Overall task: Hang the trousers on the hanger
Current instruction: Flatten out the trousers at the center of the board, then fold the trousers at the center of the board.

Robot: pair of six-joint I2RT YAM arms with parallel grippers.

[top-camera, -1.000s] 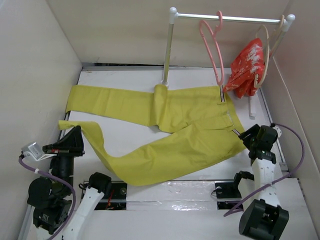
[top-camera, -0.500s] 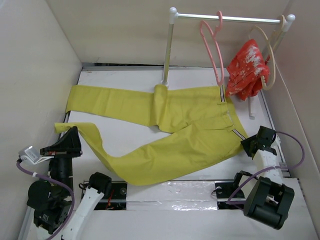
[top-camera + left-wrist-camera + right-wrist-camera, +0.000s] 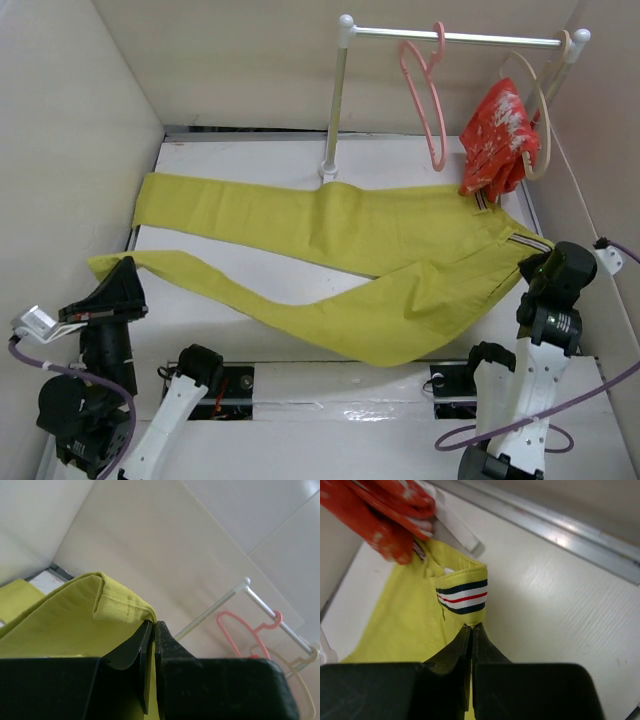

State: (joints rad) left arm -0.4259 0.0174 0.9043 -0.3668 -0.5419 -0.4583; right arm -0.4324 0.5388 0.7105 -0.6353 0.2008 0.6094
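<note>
The mustard-yellow trousers lie pulled out long across the white table, legs to the left, striped waistband to the right. My left gripper is shut on the hem of the near leg at the left side and holds it raised. My right gripper is shut on the cloth just under the waistband, at the table's right edge. In the wrist views both jaws pinch yellow cloth, left gripper and right gripper. The pink hanger hangs bare on the rail at the back right, far from both grippers.
A white rail on a post stands at the back. A red patterned garment on a beige hanger hangs just above the waistband end. Cream walls close in the left, back and right.
My right gripper has shut on the waistband and drawn it to the right. The left gripper has pulled the leg hem leftward and nearer. The waistband end of the trousers is now raised.
</note>
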